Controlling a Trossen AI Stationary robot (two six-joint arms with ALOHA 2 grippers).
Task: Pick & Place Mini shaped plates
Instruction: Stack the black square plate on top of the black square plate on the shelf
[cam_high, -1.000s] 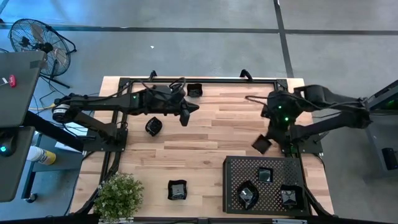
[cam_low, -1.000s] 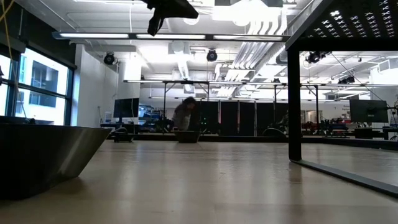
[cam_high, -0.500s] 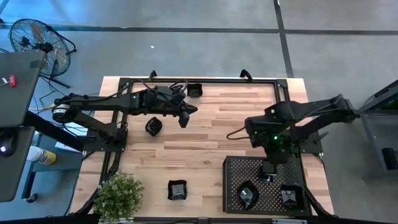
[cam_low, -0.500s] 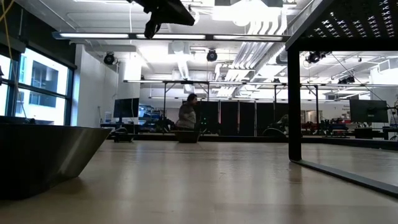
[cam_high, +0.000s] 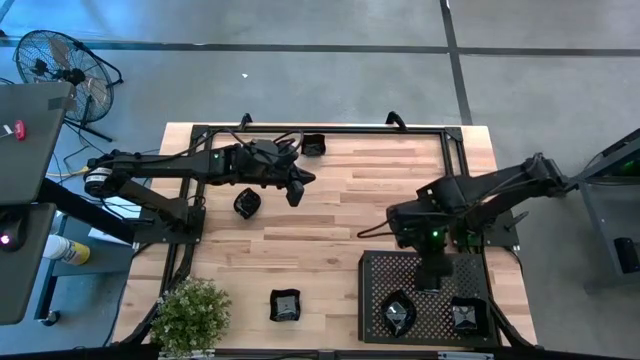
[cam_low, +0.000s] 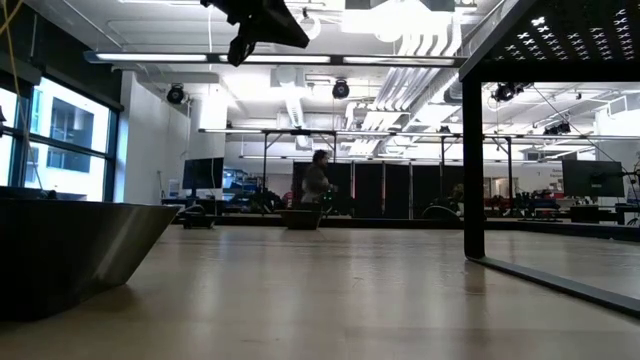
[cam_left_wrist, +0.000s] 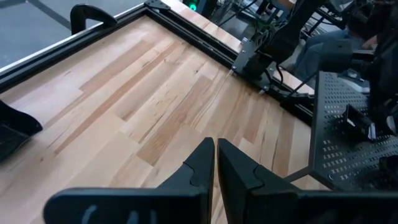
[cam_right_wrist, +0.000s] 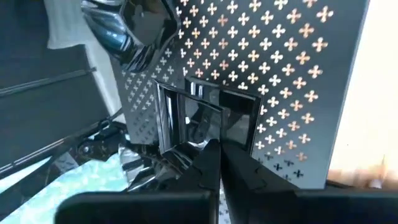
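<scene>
Right gripper over the far edge of the perforated tray, fingers clamped on the rim of a square mini plate — the plate sits low over the tray surface (contact with it not resolvable). Three more plates already in the tray: one wavy-edged, one at the corner.

Left gripper above the wood table near its far side, fingers together, holding nothing. Loose plates on the table: far edge, beside the left arm, near edge by the plant.
</scene>
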